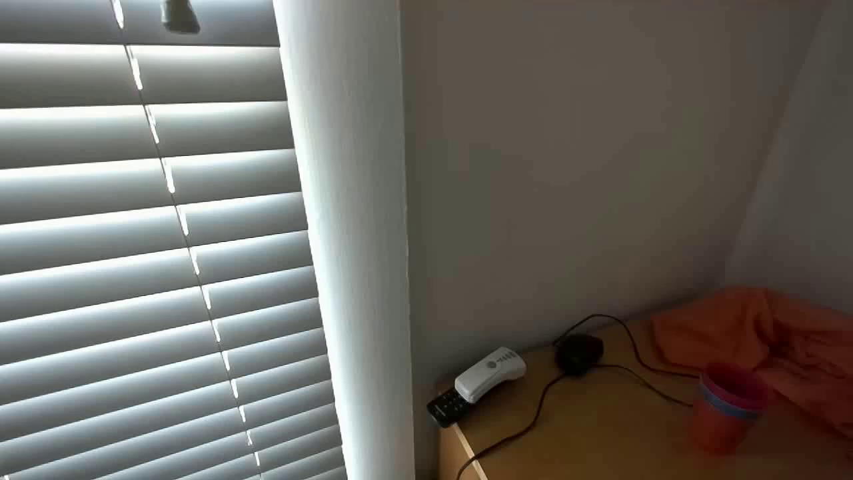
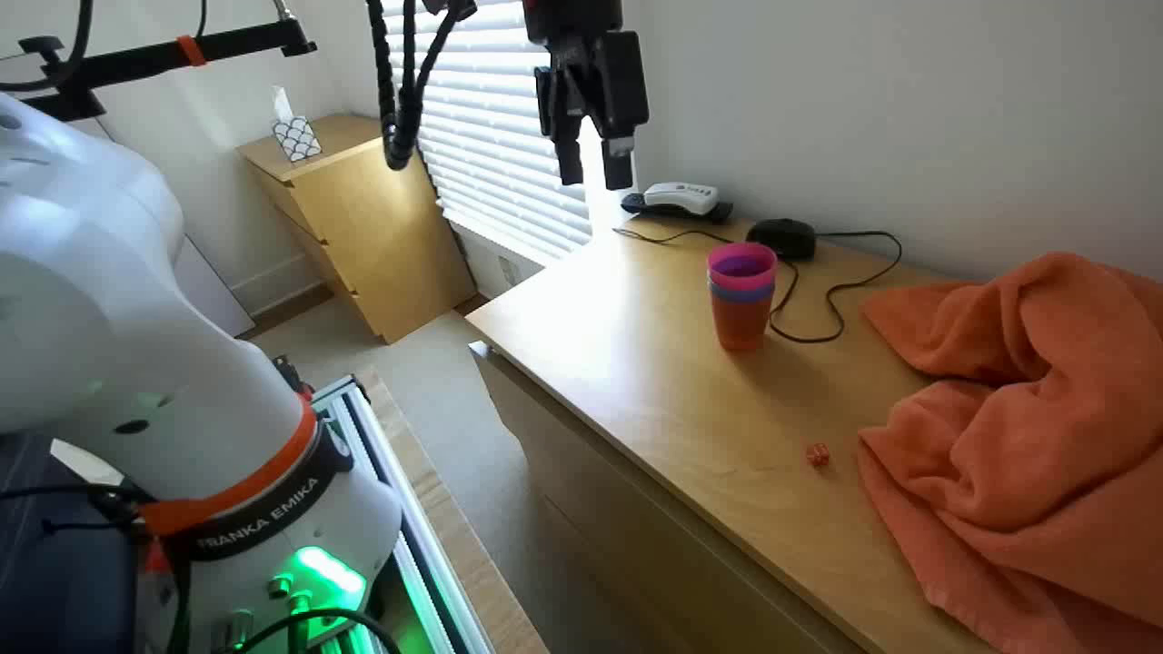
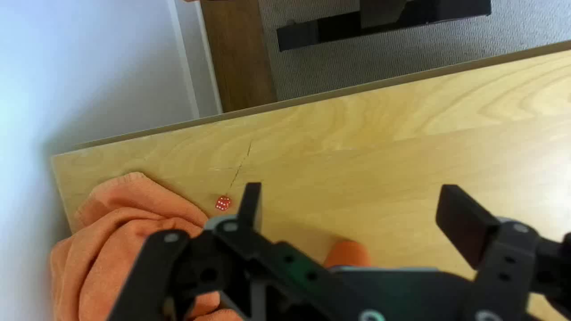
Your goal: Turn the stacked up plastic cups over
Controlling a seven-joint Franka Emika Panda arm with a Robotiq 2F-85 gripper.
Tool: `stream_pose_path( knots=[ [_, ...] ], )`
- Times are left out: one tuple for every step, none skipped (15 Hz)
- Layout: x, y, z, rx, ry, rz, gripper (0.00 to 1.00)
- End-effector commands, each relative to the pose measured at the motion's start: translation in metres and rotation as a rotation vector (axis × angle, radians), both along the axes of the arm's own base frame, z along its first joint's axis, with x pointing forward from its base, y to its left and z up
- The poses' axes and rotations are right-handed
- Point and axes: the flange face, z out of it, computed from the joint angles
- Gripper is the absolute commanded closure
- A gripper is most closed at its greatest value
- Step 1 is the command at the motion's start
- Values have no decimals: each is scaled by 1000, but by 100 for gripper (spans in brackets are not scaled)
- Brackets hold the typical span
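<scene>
Hovering top middle in an exterior view with tool (image 2: 593, 163) spread wide. Probably yet to turn stacked cups (image 2: 742, 309), mouth up right of middle, mostly hidden in wrist view.

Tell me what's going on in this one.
A Franka arm holds its gripper open over a wooden surface, with nothing in its grasp. The stacked plastic cups stand mouth up on that surface, apart from the gripper, so turning them over looks not yet done. An orange cloth and a small red die lie there too.
</scene>
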Motion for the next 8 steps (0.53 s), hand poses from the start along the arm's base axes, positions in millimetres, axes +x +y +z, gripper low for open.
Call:
stream_pose_path(
  knots=[
    [0, 0, 0, 0, 1, 0, 0],
    [0, 0, 0, 0, 1, 0, 0],
    [0, 0, 0, 0, 2, 0, 0],
    [0, 0, 0, 0, 2, 0, 0],
    [0, 0, 0, 0, 2, 0, 0],
    [0, 0, 0, 0, 2, 0, 0],
    [0, 0, 0, 0, 2, 0, 0],
    [4, -1, -4, 5, 24, -7, 0]
  ],
)
